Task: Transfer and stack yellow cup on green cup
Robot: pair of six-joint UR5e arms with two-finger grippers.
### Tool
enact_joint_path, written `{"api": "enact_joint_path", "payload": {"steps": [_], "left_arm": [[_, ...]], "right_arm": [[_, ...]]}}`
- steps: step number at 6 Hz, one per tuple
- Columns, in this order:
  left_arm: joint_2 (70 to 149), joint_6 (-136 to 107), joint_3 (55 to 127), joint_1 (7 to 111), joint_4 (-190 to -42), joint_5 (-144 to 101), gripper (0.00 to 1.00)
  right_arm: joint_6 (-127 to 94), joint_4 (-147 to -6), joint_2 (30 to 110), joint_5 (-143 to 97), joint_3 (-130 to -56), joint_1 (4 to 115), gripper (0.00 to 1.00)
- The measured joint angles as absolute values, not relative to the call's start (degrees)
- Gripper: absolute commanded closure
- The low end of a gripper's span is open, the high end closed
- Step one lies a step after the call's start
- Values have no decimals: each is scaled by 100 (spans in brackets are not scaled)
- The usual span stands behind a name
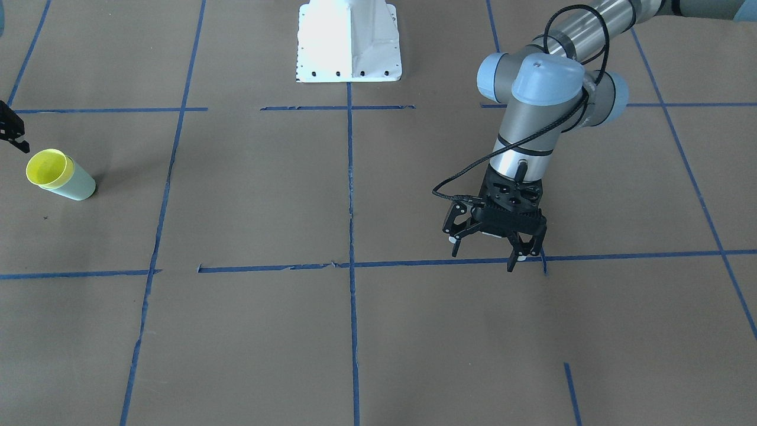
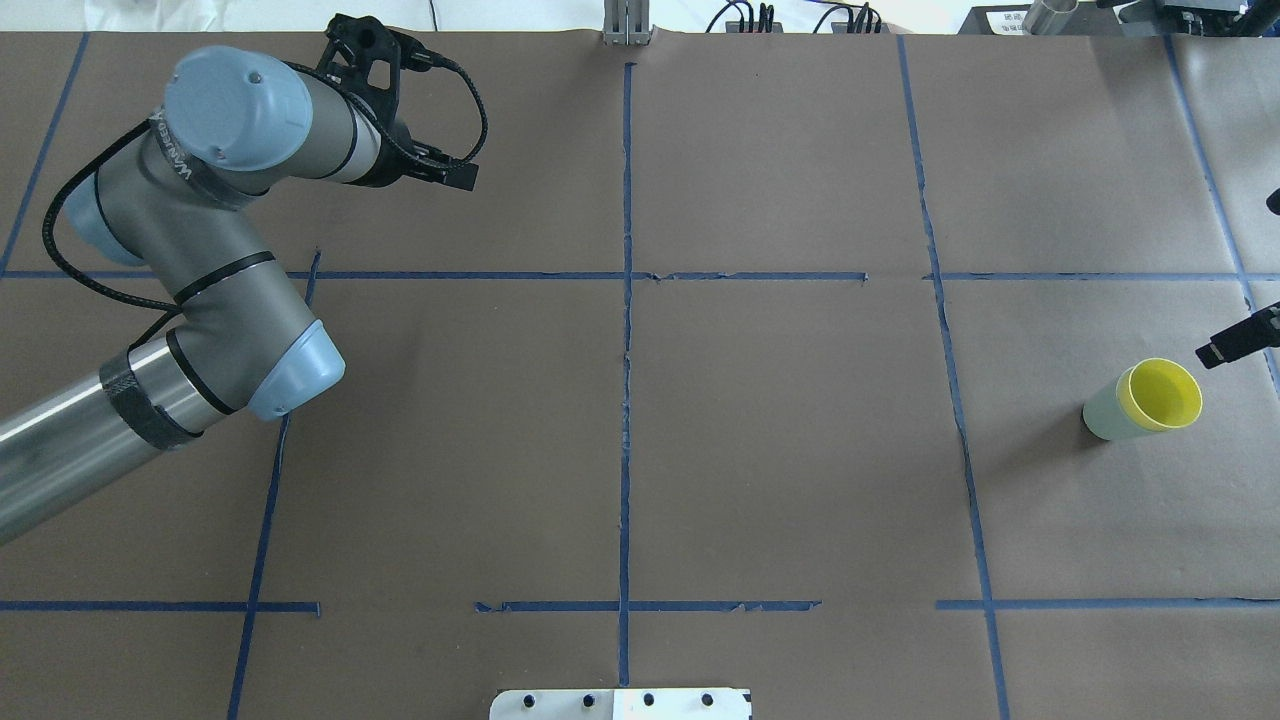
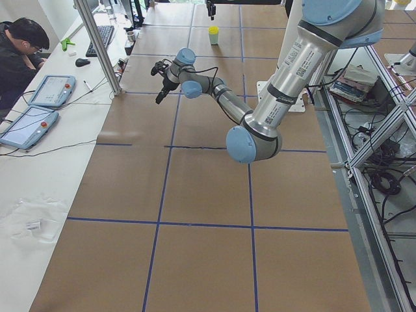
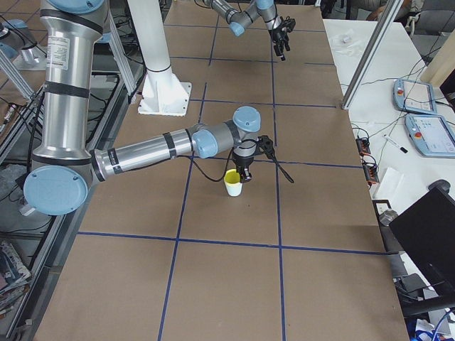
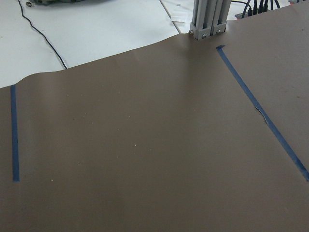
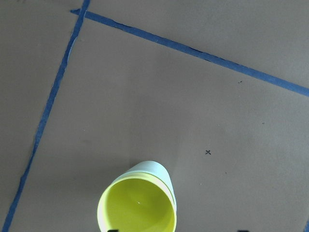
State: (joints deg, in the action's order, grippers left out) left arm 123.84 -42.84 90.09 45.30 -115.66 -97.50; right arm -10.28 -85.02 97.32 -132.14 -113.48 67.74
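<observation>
The yellow cup [image 1: 47, 167] sits nested inside the green cup [image 1: 78, 187]. The stack stands upright on the table on the robot's right side. It also shows in the overhead view, yellow cup [image 2: 1162, 393] in green cup [image 2: 1103, 416], and in the right wrist view, yellow cup [image 6: 137, 209] in green cup [image 6: 155, 169]. My right gripper [image 4: 243, 170] hovers just above and beside the stack. It is open and not touching the stack, and one finger [image 2: 1238, 341] shows at the overhead view's edge. My left gripper [image 1: 486, 254] is open and empty, above the table far from the cups.
The white robot base plate [image 1: 349, 44] stands at the table's middle on the robot's side. Blue tape lines [image 1: 352, 236] grid the brown table cover. An operator [image 3: 19, 52] sits at a side desk with tablets, behind an aluminium post [image 3: 97, 45].
</observation>
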Motion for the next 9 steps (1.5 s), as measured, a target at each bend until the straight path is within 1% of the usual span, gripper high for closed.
{"api": "enact_joint_path", "payload": {"steps": [2,3,5,6,8,9], "left_arm": [[12358,-4221,9005,4641,-11397,-10088,0],[12343,-3964,9025,4844,-11106,-10449,0],[12323,-2564,9072,5567,-10122,-11422,0],[12206,-1500,9091,5945,-9558,-11812,0],[11563,779,9080,6895,-8790,-12303,0],[11145,1080,8988,7557,-8547,-12699,0]], "right_arm": [[-788,-8533,9889,-13177,-11320,7051,0],[-376,-8542,10152,-13175,-11312,7436,0],[215,-8553,10739,-13187,-11308,8227,0],[251,-8555,10873,-13190,-11280,8393,0],[231,-8543,10934,-13206,-11147,8505,0],[215,-8537,10934,-13220,-11082,8512,0]]}}
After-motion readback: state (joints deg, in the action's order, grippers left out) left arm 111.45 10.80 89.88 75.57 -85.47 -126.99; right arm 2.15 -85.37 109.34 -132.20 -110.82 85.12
